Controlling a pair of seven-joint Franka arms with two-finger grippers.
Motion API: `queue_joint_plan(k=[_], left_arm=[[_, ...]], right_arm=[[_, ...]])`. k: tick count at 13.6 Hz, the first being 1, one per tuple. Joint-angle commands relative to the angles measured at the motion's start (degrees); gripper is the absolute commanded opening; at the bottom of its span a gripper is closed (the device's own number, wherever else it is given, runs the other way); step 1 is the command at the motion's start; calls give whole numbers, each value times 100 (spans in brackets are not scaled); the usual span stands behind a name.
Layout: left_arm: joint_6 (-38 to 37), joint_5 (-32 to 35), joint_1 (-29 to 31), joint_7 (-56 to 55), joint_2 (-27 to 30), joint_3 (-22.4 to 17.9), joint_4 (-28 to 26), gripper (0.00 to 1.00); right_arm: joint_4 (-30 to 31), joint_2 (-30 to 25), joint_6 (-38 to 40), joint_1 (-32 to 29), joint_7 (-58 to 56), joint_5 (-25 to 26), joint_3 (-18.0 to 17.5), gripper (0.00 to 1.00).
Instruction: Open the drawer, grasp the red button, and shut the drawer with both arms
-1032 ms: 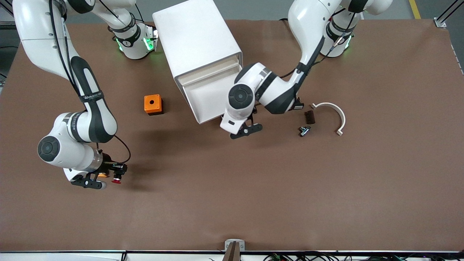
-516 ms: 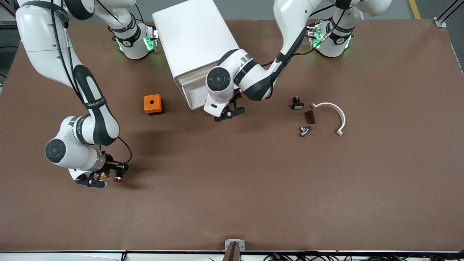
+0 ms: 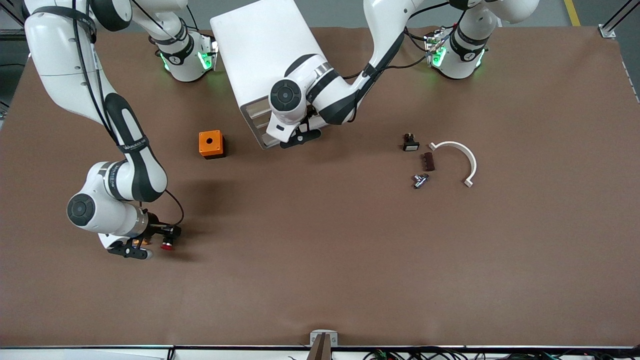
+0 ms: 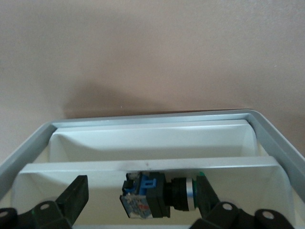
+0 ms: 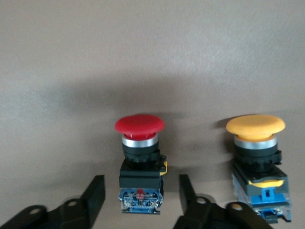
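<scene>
- The right gripper (image 3: 150,246) is low over the table (image 3: 320,260) at the right arm's end, toward the front camera; its fingers (image 5: 93,195) stand spread, one on each side of the red button (image 5: 139,162) with a gap both ways, so nothing is pinched
- The red button (image 3: 165,245) lies on the table between those fingers, red mushroom cap pointing away from the wrist, black body with a blue base
- An orange-capped button (image 5: 257,162) lies just beside it, outside the fingers, cap the same way
- The left gripper (image 3: 299,138) is at the front of the white cabinet (image 3: 265,60), against the drawer (image 4: 152,143), which is pushed almost flush with the cabinet face; its fingers (image 4: 74,198) are spread wide
- In the left wrist view a black-and-blue pushbutton with a green cap (image 4: 157,195) lies inside a cabinet compartment, between the spread fingers; whether they touch it I cannot tell
- A small orange box with a hole (image 3: 211,144) sits beside the cabinet toward the right arm's end
- Toward the left arm's end lie a black switch (image 3: 410,142), a dark brown block (image 3: 427,161), a small metal fitting (image 3: 419,180) and a white curved bracket (image 3: 460,160)
</scene>
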State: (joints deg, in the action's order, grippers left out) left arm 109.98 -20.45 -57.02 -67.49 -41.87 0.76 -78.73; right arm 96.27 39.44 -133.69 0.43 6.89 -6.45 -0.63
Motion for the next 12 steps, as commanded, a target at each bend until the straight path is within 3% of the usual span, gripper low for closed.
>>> queue_joint_plan(k=[1,4,8,12], left_arm=[[-38,-117,-11,-115,55,-14,-2,100],[-100,-47,383,-98,161,-102,50,100],[-100,6,1569,-19,564,-172,68,100],[-134,1242,2255,-27,1021,-155,59,100]], right_arm=[[-126,-391,201,-192,-275,-5,-95,100],[-30,-1155,351,-280,-311,-5,-78,100],[-29,-2000,1298,-332,-931,30,-60,100],[-56,-2905,2126,-377,-1146,65,27,100]])
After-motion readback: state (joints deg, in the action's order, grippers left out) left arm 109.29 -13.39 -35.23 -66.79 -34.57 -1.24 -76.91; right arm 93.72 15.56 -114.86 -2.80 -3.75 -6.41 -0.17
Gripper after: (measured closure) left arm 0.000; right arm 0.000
